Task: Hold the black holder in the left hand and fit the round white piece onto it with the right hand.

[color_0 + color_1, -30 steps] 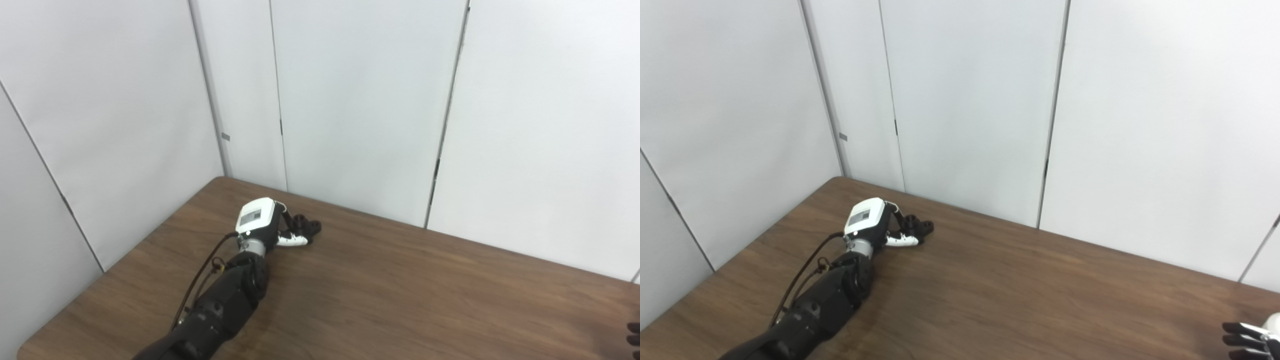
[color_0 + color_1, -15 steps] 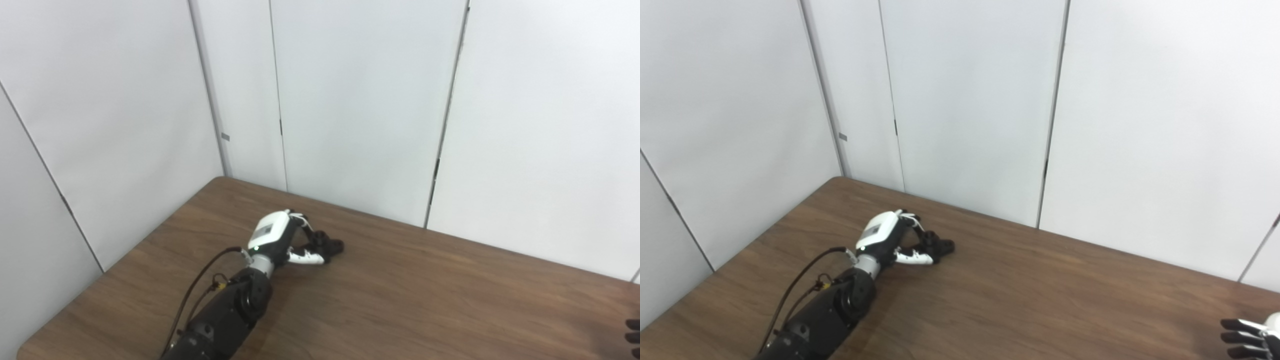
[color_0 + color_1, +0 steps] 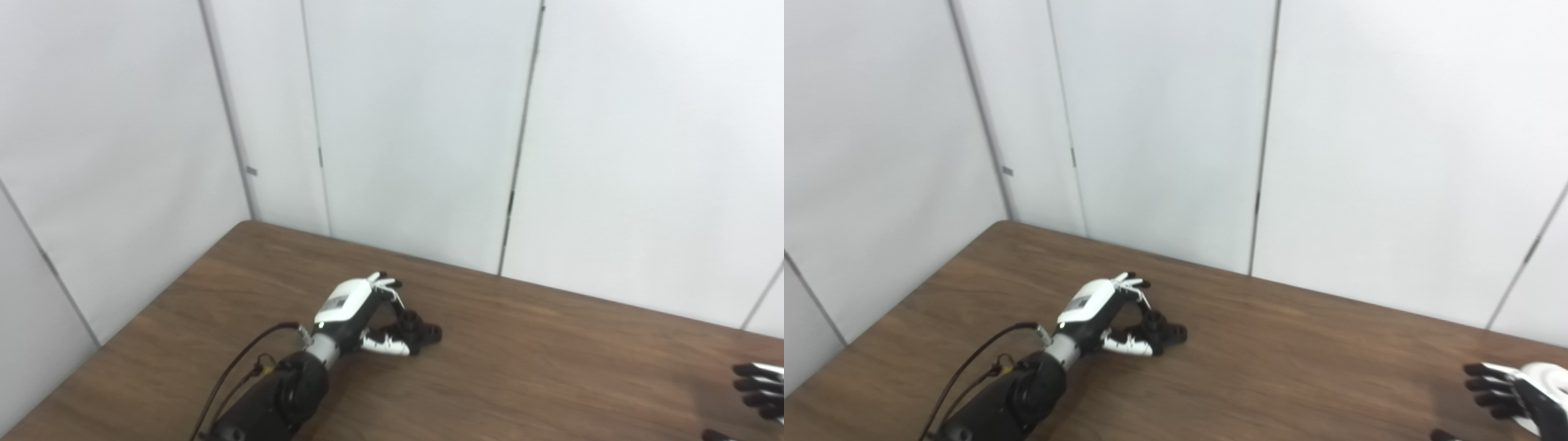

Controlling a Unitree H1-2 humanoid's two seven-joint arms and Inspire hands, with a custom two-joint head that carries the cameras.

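The black holder (image 3: 1157, 326) is grasped by the left hand (image 3: 1102, 309) low over the wooden table (image 3: 1304, 367). The right hand (image 3: 1516, 395) (fingers spread, contents not discernible) lies well apart, rightward; a round white piece is visible at it.

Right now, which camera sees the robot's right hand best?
The right eye view: the right hand shows dark spread fingers with a round white piece at the table's right edge. The left eye view catches only its dark fingertips.
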